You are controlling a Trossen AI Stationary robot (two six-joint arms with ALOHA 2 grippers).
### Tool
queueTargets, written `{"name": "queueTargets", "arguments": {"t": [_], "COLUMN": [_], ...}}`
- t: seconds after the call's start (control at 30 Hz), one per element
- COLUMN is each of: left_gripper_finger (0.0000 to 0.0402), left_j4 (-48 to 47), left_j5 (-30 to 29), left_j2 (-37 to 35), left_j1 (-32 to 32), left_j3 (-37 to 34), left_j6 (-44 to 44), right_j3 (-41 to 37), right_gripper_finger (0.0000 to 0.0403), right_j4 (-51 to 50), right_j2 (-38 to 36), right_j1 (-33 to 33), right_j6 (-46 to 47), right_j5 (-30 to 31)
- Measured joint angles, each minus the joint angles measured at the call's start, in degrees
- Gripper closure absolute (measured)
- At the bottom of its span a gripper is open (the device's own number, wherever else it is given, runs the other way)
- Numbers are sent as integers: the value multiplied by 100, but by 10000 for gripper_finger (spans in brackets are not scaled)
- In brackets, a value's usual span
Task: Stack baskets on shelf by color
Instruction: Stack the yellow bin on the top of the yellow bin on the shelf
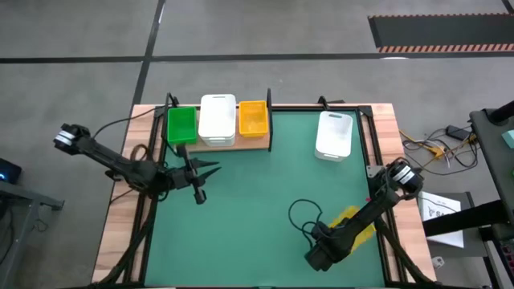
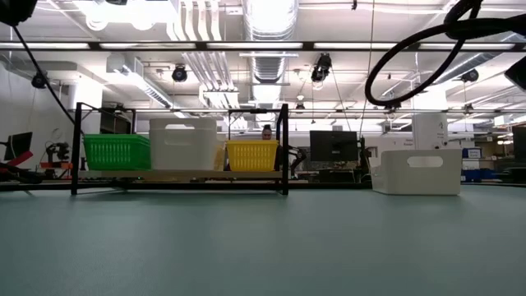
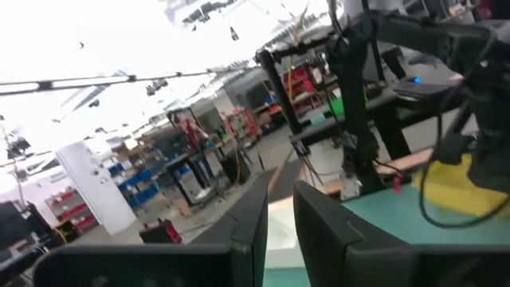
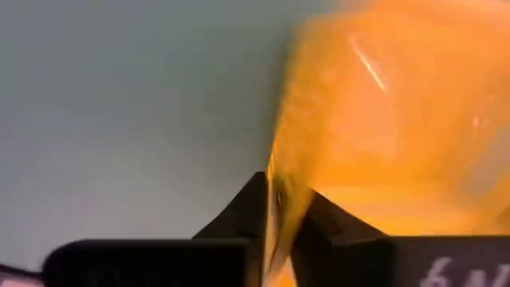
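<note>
I see a matt green mat (image 1: 257, 185) over a pale wooden table (image 1: 385, 120). The shelf (image 1: 233, 145) reads as light wood framed by thin black metal posts. On it, the green basket (image 2: 117, 151) and yellow basket (image 2: 251, 154) look like perforated plastic. The white basket (image 2: 416, 170) seems smooth, slightly glossy plastic.

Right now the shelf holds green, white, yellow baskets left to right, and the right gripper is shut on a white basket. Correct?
Not quite. The right gripper is shut on a yellow basket, not a white one; the right wrist view shows its wall between the fingers. The loose white basket sits untouched on the mat. The shelf order is right.
</note>
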Motion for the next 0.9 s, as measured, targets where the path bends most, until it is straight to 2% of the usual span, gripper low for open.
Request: {"name": "queueTargets", "arguments": {"t": [0.13, 0.27, 0.4, 0.53, 0.6, 0.73, 0.9], "left_gripper_finger": [355, 355, 355, 355, 355, 355, 355], "left_j4": [4, -12, -14, -358, -550, -667, -663], "left_j5": [0, -1, -1, -3, -3, -3, -3], "left_j2": [-327, -652, -1035, -1367, -1500, -1639, -1749], "left_j1": [0, 0, 0, 1, 2, 2, 2], "left_j3": [-18, -56, -56, -76, -132, -195, -251], "left_j6": [142, 332, 573, 580, 568, 560, 562], "right_j3": [228, 759, 1419, 2057, 2350, 2900, 3646], "right_gripper_finger": [391, 394, 394, 394, 394, 394, 394], "right_j4": [-10, 9, 47, 56, 88, 304, 288], "right_j2": [-98, -134, -134, -134, -134, -134, -121], "right_j1": [-9, -29, -198, -543, -788, -1370, -2310], "right_j6": [-170, -1109, -2510, -3941, -4733, -6546, -8254], "right_j5": [56, 422, 1586, 3001, 3451, 3872, 3912]}}
